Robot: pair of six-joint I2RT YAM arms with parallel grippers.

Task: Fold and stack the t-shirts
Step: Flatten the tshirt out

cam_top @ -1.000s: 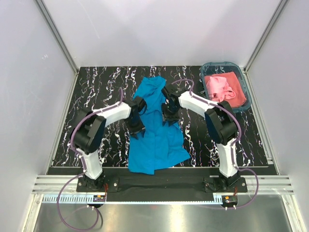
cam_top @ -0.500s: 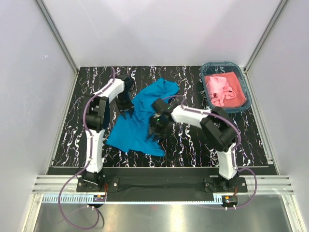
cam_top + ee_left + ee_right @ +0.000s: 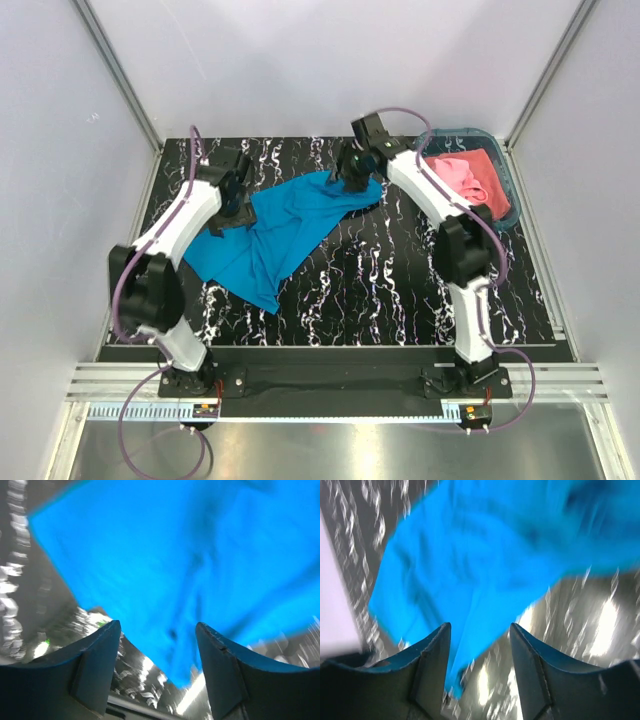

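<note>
Blurred turquoise t-shirt (image 3: 485,555) beyond parted fingers (image 3: 432,672)

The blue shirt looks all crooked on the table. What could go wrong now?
The blue t-shirt lies slanted and wrinkled, so a fold from here might come out lopsided. The left tool and the right tool both stand open well above the shirt, but coming down either one could snag the cloth and drag it.

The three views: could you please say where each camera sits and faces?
Top external: overhead behind the bases, looking down at the table; left arm, right arm show.
Left wrist: on the left arm, facing the turquoise t-shirt; own jaws apart.
Right wrist: on the right arm, likewise; jaws apart.
Shared: the turquoise t-shirt, in all three.
</note>
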